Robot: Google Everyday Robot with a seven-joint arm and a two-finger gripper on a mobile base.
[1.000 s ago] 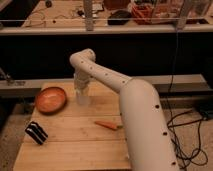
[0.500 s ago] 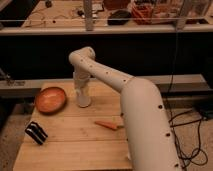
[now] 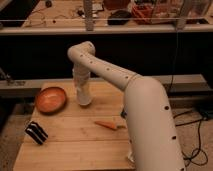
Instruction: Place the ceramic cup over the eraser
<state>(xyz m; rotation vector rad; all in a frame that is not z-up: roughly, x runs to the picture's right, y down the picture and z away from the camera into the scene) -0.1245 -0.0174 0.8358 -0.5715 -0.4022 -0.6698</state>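
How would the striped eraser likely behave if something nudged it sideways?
The eraser looks like a small, compact block, so it is probably light and easily shoved. It sits close to the left edge of the table, so a sideways nudge might slide it off. The gripper hangs low over the table's far side beside the orange bowl, apart from the eraser.

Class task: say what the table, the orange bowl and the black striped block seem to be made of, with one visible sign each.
Table: wood, matte pale planks with visible seams. Orange bowl: perhaps plastic or glazed ceramic; smooth, evenly coloured. Eraser: probably rubber; dull black with white stripes. The tool hangs beside the bowl, at the ceramic cup.
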